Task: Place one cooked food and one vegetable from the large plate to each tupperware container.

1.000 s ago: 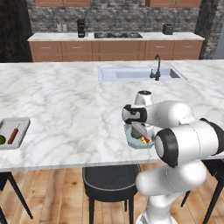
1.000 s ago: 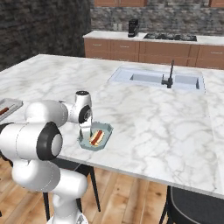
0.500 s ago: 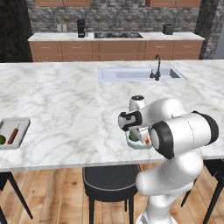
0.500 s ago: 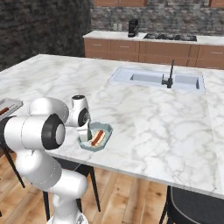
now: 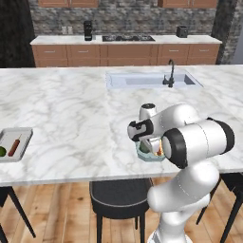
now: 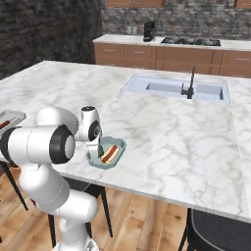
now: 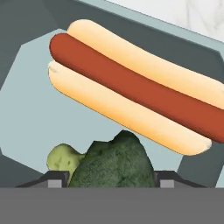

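1. While the arm bends low over the near edge of the marble island (image 5: pixel 71 118), its gripper (image 7: pixel 105 181) hangs inside the grey-green tub (image 6: pixel 106 153).
2. The hand view shows a broccoli floret (image 7: pixel 111 164) sitting between the two finger tips (image 7: pixel 54 180); they stand partly apart on either side of it, and I cannot tell whether they press it.
3. A hot dog in its bun (image 7: pixel 135 89) lies on the tub floor just beyond the broccoli.
4. Far to the left along the island's near edge sits the rectangular light-grey tray (image 5: pixel 23 135), holding a small sausage (image 5: pixel 14 146) and a green vegetable (image 5: pixel 2 151).
5. A sink with a dark faucet (image 5: pixel 170 73) lies on the island's far side.
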Motion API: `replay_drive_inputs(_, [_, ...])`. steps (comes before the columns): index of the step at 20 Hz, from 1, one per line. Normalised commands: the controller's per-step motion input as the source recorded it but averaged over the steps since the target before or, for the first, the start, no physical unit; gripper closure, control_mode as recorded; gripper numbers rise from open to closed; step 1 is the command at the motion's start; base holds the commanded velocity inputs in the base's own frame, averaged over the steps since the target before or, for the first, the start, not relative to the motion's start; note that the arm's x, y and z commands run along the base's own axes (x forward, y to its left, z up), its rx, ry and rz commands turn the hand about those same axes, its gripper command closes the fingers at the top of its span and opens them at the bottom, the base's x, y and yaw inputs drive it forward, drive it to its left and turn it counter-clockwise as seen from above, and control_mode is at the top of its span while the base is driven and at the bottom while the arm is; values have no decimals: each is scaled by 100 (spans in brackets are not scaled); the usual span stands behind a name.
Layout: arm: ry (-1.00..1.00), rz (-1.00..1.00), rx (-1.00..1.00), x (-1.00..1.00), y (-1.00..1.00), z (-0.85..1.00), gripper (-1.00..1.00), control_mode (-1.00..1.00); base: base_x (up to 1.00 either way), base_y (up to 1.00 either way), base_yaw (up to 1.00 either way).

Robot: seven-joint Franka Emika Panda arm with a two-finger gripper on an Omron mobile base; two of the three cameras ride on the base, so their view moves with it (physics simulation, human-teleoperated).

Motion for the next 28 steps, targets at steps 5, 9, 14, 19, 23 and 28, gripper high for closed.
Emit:
replay_drive_inputs(5, [0,0,-3,0,0,4,-100,-100,0,0,0])
replay_drive_inputs(9, [2,-1,-2,-9,-1,45,-100,-100,0,0,0])
replay_drive_inputs(14, [0,-1,0,-28,0,60,-100,-100,0,0,0])
replay_drive_inputs(19, [0,19,0,-66,0,46,-100,-100,0,0,0])
replay_drive_inputs(23, [0,39,0,-85,-1,57,-100,-100,0,0,0])
replay_drive_inputs(28, [0,54,-3,-84,0,42,-100,-100,0,0,0])
